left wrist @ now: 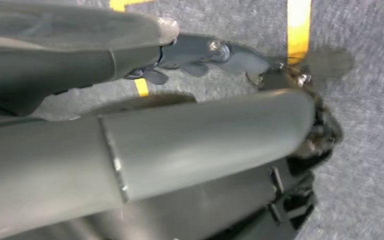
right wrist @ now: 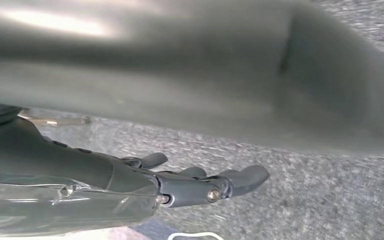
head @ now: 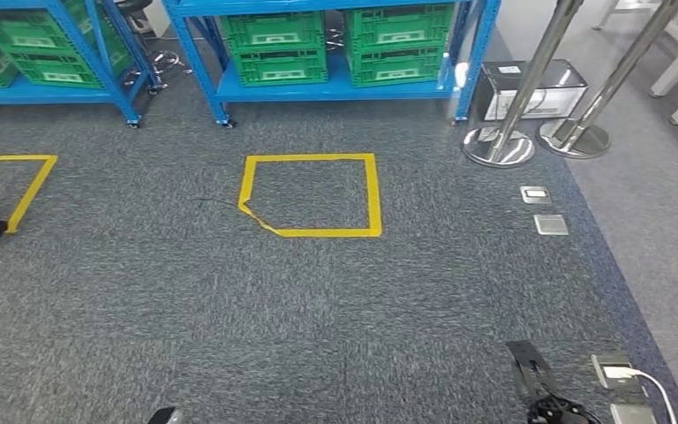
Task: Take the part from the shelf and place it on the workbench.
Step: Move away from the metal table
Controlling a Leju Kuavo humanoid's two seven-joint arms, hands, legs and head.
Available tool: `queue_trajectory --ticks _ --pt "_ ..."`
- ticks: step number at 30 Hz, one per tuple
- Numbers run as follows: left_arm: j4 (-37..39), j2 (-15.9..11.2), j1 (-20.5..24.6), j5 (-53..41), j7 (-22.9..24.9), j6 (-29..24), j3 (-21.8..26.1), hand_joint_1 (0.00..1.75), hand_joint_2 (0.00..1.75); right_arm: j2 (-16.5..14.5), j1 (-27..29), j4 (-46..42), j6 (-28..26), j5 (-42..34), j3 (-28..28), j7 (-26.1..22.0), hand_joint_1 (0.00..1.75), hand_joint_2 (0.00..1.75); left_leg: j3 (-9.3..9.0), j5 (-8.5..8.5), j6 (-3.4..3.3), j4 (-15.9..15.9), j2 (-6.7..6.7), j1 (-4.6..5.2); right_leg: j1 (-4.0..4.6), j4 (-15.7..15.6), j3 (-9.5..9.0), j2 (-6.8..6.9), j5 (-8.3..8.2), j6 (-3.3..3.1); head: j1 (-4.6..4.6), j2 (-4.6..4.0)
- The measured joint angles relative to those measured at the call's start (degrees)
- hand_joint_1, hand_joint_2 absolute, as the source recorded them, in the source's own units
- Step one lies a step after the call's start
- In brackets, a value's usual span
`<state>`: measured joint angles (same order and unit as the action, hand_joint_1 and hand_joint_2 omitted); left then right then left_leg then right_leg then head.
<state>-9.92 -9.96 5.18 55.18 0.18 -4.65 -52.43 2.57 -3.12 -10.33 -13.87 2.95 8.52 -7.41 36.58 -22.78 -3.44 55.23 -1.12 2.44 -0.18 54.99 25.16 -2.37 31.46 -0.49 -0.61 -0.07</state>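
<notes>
Two hands are hanging empty, the left hand [left wrist: 215, 57] and right hand [right wrist: 205, 185] with fingers loosely spread over grey carpet [head: 318, 300]. You are facing the blue shelf [head: 335, 84], where green crates [head: 278, 49] are hiding any part, so you risk reaching blind. The workbench is sitting somewhere out of frame.
</notes>
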Motion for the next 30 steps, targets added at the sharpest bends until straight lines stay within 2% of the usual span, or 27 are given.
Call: queue_trajectory --ticks 3,4,6,8,9,10,11,13,14,15,17,19,20,21,23,24,25,26,28,29,30 --pt "0.0 0.1 0.1 0.0 -0.1 -0.1 0.0 0.0 0.0 0.2 0.0 0.0 -0.2 -0.3 0.1 -0.3 0.0 0.0 -2.61 -0.27 0.03 -2.1 0.27 -0.44 0.17 0.3 -1.68 0.18 -0.05 0.49 -0.02 0.0" --pt "0.0 0.1 0.1 0.0 -0.1 -0.1 0.0 0.0 0.0 0.2 -0.1 0.0 -0.2 -0.4 0.1 -0.3 0.0 0.0 -3.49 -0.34 0.03 -2.6 0.39 -0.63 0.21 1.1 -1.49 0.48 0.29 0.64 -0.13 -0.01" --pt "0.0 0.2 0.3 0.1 -0.2 -0.1 0.0 0.0 0.0 0.1 -0.2 0.0 -0.1 -0.6 0.2 -0.3 0.0 0.0 -4.8 -0.84 0.09 -3.1 0.46 -0.83 0.14 6.3 1.13 1.24 2.08 1.13 -0.5 -0.01" --pt "0.0 0.4 0.4 0.1 -0.2 0.0 0.0 0.0 0.0 0.2 -0.3 0.0 -0.1 -0.6 0.2 -0.3 0.0 0.0 -6.0 -1.81 0.2 -3.1 0.48 -1.1 -0.12 13.1 5.52 1.62 5.2 1.89 -0.94 -0.01" --pt "0.0 0.5 0.3 0.1 -0.2 0.0 0.0 0.0 0.0 0.3 -0.2 0.0 -0.1 -0.7 0.2 -0.3 0.0 0.0 -6.65 -2.35 0.36 -3.1 0.48 -1.26 -0.28 14.8 7.23 1.69 6.21 2.22 -1.18 -0.01" --pt "0.0 0.6 0.2 0.1 -0.2 0.0 0.0 0.0 0.0 0.3 -0.1 0.0 -0.1 -0.7 0.2 -0.2 0.0 0.0 -7.42 -2.94 0.55 -3.1 0.47 -1.44 -0.46 14.8 8.18 1.74 6.14 2.51 -1.37 0.0" --pt "0.0 0.7 0.1 0.1 -0.2 0.0 0.0 0.0 0.0 0.3 -0.1 0.0 -0.1 -0.7 0.2 -0.2 0.0 0.0 -8.27 -3.56 0.8 -3.1 0.48 -1.64 -0.67 12.8 8.32 1.8 4.6 2.8 -1.57 0.0" --pt "0.0 0.7 0.0 0.2 -0.2 -0.1 0.0 0.0 0.0 0.3 0.0 0.0 0.0 -0.7 0.3 -0.2 0.0 0.0 -9.89 -4.85 1.47 -2.9 0.49 -1.95 -1.11 6.0 7.46 1.95 -1.35 3.32 -1.91 0.0" --pt "0.0 0.7 0.1 0.2 -0.2 -0.1 0.0 0.0 0.0 0.4 0.1 0.1 0.0 -0.7 0.4 -0.2 0.0 0.0 -10.27 -5.33 1.82 -2.8 0.45 -2.02 -1.14 3.2 7.11 2.03 -3.47 3.24 -2.03 0.0" --pt "0.0 0.7 0.1 0.2 -0.2 -0.1 0.0 0.0 0.0 0.4 0.1 0.2 0.1 -0.7 0.4 -0.1 0.0 0.0 -10.41 -5.7 2.17 -2.7 0.42 -2.04 -1.08 1.5 6.98 2.05 -4.85 2.78 -2.08 0.0" --pt "0.0 0.6 0.2 0.3 -0.2 -0.2 0.0 0.0 0.0 0.4 0.0 0.2 0.1 -0.7 0.5 -0.1 0.0 0.87 -10.44 -5.99 2.77 -2.5 0.37 -2.02 -0.78 0.8 6.74 1.99 -4.79 1.28 -1.93 0.0" --pt "0.0 0.6 0.2 0.4 -0.2 -0.2 0.0 0.0 0.0 0.4 0.0 0.2 0.1 -0.7 0.5 -0.2 0.0 1.75 -10.44 -6.49 3.35 -1.6 0.45 -2.07 -0.9 0.5 5.85 1.86 -4.87 0.36 -1.65 0.0" --pt "0.0 0.6 0.3 0.5 -0.2 -0.2 0.0 0.0 0.0 0.4 -0.1 0.2 0.1 -0.7 0.6 -0.3 0.0 1.75 -9.61 -7.19 3.66 0.2 0.5 -2.16 -1.01 0.4 5.38 1.83 -4.82 0.1 -1.32 0.0" --pt "0.0 0.6 0.4 0.5 -0.2 -0.2 0.0 0.0 0.0 0.4 -0.1 0.2 0.1 -0.7 0.6 -0.3 0.0 1.75 -7.91 -8.38 4.01 3.3 0.55 -2.3 -1.06 0.2 5.09 1.83 -4.7 -0.09 -0.92 0.0" --pt "0.0 0.7 0.5 0.6 -0.2 -0.2 0.0 0.0 0.0 0.5 -0.2 0.2 0.2 -0.7 0.6 -0.4 0.0 1.75 -2.68 -11.29 4.5 11.6 0.61 -2.58 -0.99 0.2 4.83 1.87 -4.38 -0.42 -0.25 0.0" --pt "0.0 0.7 0.5 0.6 -0.2 -0.2 0.0 0.0 0.0 0.5 -0.2 0.2 0.2 -0.7 0.6 -0.4 0.0 1.75 -0.35 -12.07 4.62 14.8 0.61 -2.68 -0.94 0.2 4.66 1.86 -4.19 -0.5 -0.17 0.0" --pt "0.0 0.8 0.4 0.7 -0.2 -0.2 0.0 0.0 0.0 0.5 -0.2 0.2 0.2 -0.7 0.6 -0.4 0.0 1.75 1.05 -11.76 4.63 16.0 0.62 -2.73 -0.91 0.2 4.38 1.81 -3.96 -0.54 -0.13 0.0" --pt "0.0 0.8 0.3 0.7 -0.2 -0.2 0.0 0.0 0.0 0.5 -0.2 0.2 0.2 -0.7 0.6 -0.4 0.0 1.75 1.38 -10.24 4.55 15.1 0.62 -2.75 -0.91 0.2 4.02 1.75 -3.72 -0.52 -0.04 0.0" --pt "0.0 0.8 0.3 0.7 -0.2 -0.3 0.0 0.0 0.0 0.5 -0.2 0.2 0.3 -0.7 0.6 -0.4 0.0 1.75 -0.73 -4.96 4.01 7.8 0.63 -2.71 -0.91 0.1 3.26 1.65 -3.23 -0.36 0.16 0.0" --pt "0.0 0.8 0.4 0.8 -0.2 -0.3 0.0 0.0 0.0 0.5 -0.2 0.2 0.3 -0.7 0.6 -0.4 0.0 1.75 -2.03 -3.45 3.67 4.0 0.67 -2.56 -0.83 0.1 2.95 1.57 -2.98 -0.18 0.27 0.0" --pt "0.0 0.8 0.5 0.8 -0.2 -0.3 0.0 0.0 0.0 0.5 -0.2 0.2 0.4 -0.7 0.7 -0.4 0.0 1.75 -2.98 -2.91 3.33 1.2 0.67 -2.41 -0.77 0.1 2.81 1.52 -2.73 0.08 0.33 0.0"
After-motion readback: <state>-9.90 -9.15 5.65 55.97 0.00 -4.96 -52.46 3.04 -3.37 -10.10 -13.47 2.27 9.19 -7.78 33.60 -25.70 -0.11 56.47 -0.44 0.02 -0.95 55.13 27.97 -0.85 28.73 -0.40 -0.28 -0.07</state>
